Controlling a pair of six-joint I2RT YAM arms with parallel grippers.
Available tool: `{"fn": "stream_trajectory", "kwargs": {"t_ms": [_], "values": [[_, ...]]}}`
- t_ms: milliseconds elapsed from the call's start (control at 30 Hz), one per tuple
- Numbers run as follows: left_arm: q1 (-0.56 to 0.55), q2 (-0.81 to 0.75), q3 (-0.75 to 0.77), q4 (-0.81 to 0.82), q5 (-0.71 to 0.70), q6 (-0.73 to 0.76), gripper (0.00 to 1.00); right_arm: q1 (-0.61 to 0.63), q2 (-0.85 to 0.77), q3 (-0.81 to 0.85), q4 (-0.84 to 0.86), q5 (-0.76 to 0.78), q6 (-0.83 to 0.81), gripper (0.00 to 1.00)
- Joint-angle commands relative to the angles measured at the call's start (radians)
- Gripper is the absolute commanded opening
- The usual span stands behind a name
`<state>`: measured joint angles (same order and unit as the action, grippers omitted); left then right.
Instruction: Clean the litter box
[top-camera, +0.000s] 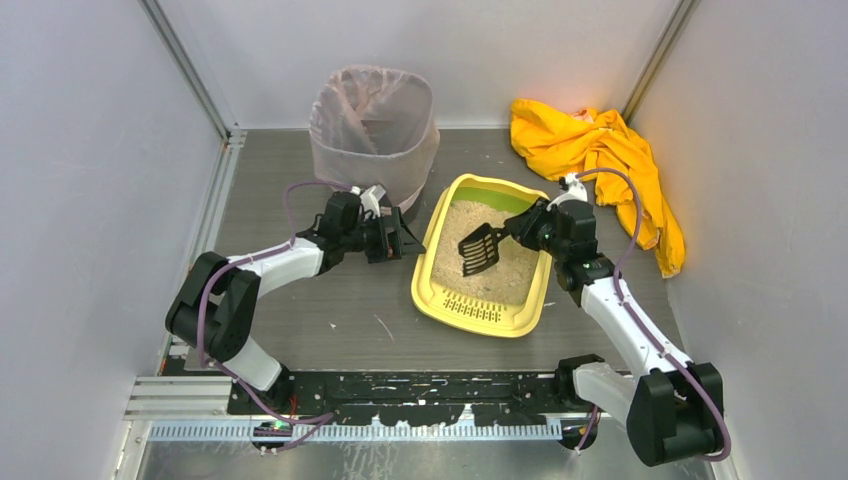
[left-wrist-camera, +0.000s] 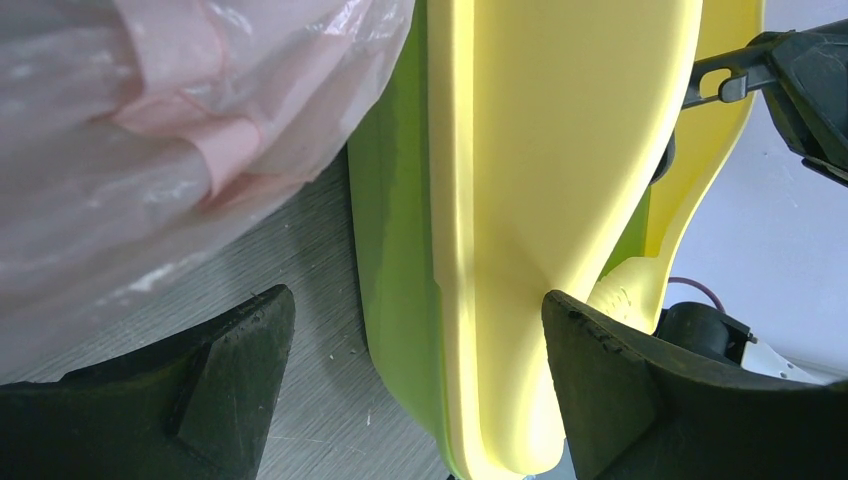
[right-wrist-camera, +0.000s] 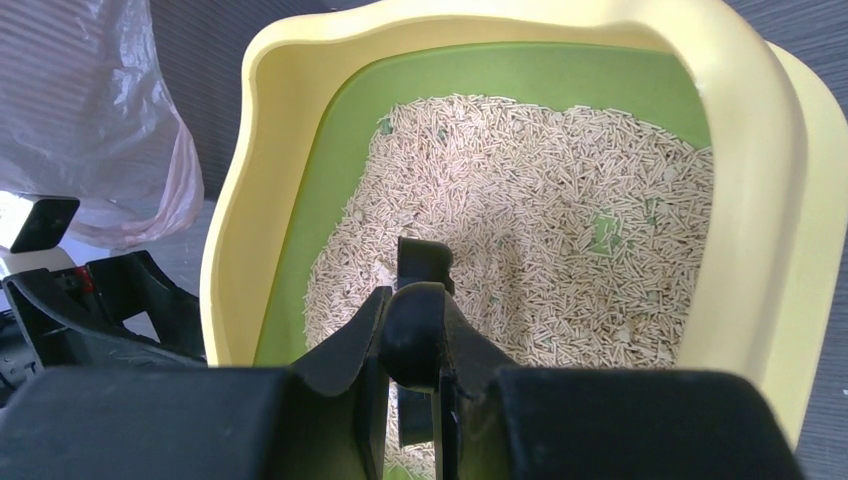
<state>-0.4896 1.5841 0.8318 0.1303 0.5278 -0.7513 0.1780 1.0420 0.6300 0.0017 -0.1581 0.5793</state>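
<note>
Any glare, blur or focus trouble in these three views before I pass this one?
Top external: evenly lit, sharp, soft shadows only. Left wrist: the litter box wall fills much of the frame, its yellow washed out by glare; the left fingers are dark. Right wrist: the litter is crisp, the right fingers and scoop handle are near, dark and soft.

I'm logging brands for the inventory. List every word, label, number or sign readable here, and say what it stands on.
None: no readable text in any view.
The litter box, the scoop, the bagged bin and the yellow cloth all show plain surfaces, with no print, label or number.
</note>
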Motion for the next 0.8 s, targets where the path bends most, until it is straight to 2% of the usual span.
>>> {"fn": "stream_trajectory", "kwargs": {"t_ms": [0,300,500,767], "values": [[-0.004,0.003,0.032,0.045,0.017,0.009,0.93,0.017,-0.063,0.044,0.039,0.009,0.003,0.01],[-0.004,-0.003,0.031,0.045,0.015,0.009,0.93,0.030,-0.136,0.140,-0.123,0.056,-0.122,0.01],[-0.004,-0.007,0.030,0.043,0.013,0.009,0.93,0.046,-0.108,0.139,-0.088,-0.022,-0.109,0.01],[-0.004,-0.004,0.030,0.043,0.013,0.010,0.93,0.157,-0.050,0.140,-0.026,-0.060,-0.078,0.01]]}}
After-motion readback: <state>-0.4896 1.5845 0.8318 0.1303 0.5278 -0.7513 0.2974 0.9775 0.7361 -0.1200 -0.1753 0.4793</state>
